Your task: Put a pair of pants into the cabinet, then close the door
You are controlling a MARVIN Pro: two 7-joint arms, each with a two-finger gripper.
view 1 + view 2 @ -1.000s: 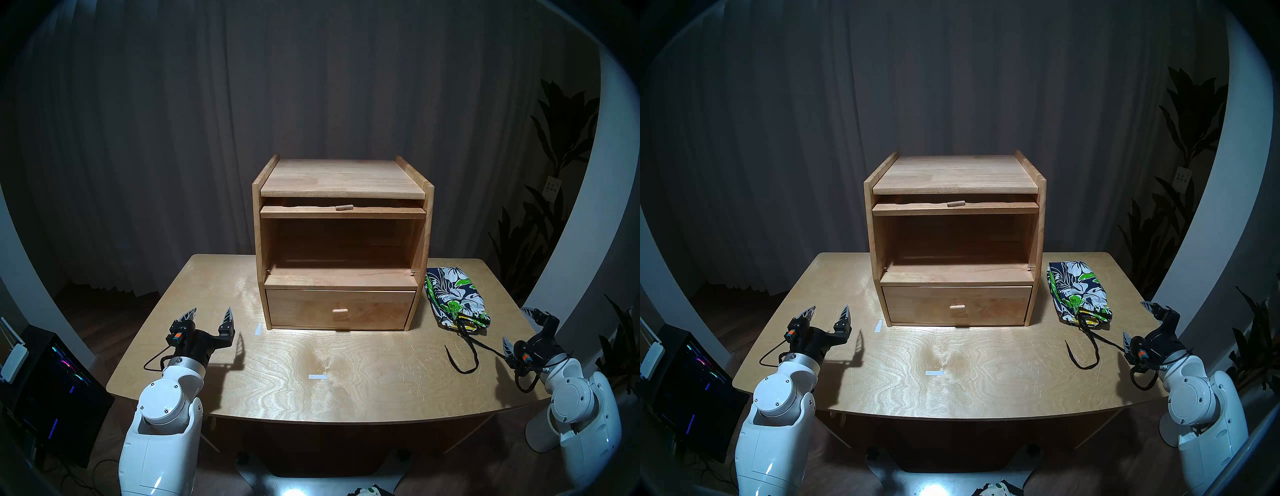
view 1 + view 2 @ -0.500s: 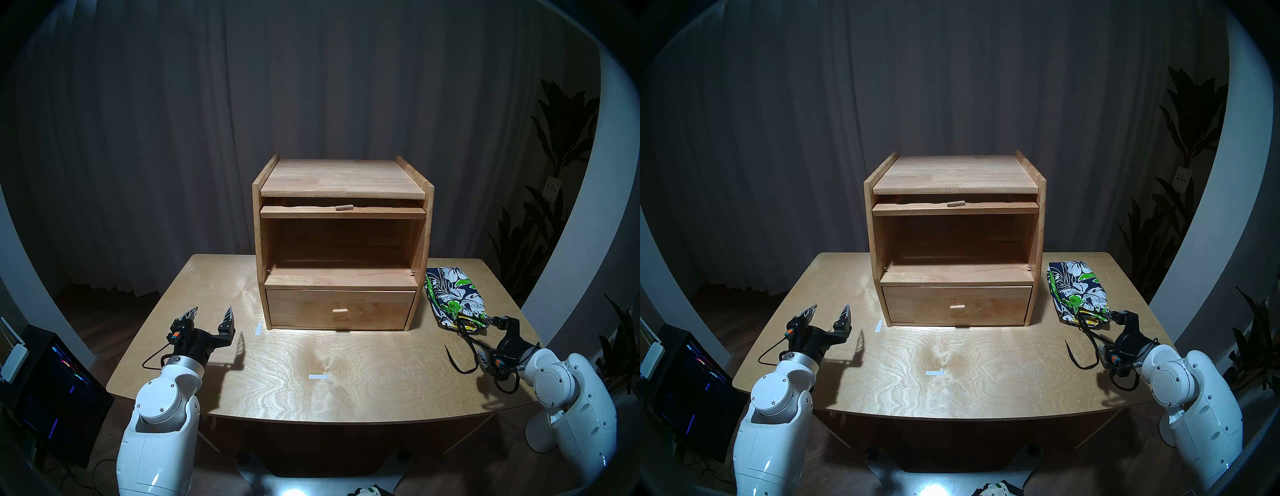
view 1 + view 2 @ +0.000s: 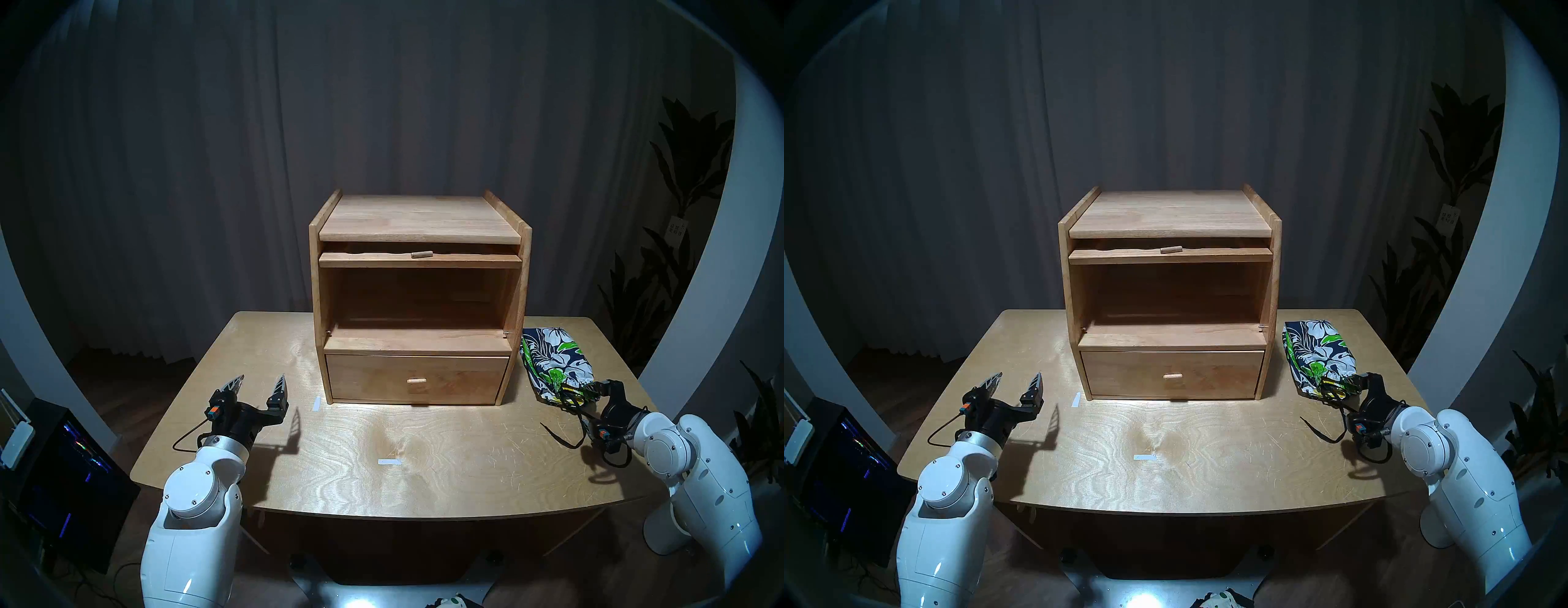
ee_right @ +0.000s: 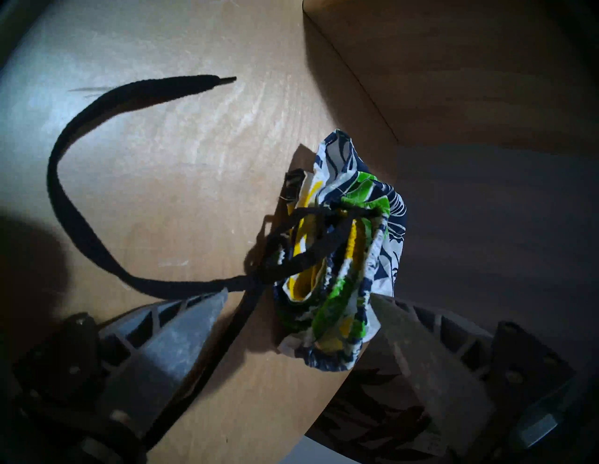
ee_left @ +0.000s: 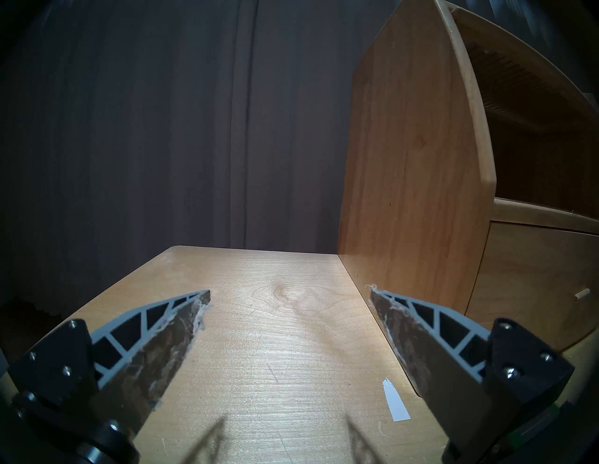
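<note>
1. Lying folded on the table (image 3: 424,475), the pants (image 3: 555,361) are found just right of the cabinet (image 3: 420,220), drawstring (image 4: 74,207) trailing toward the front edge.
2. The step in hand is judged to be the grasp: the right gripper (image 4: 298,298) is spread, its fingers flanking the bunched waistband end, nothing pinched.
3. Closing on the cloth, then a lift into the open upper compartment, is called for next.
4. The door (image 3: 420,259) is seen raised under the top.
5. The left gripper (image 3: 259,384) is held level, spread and empty.
</note>
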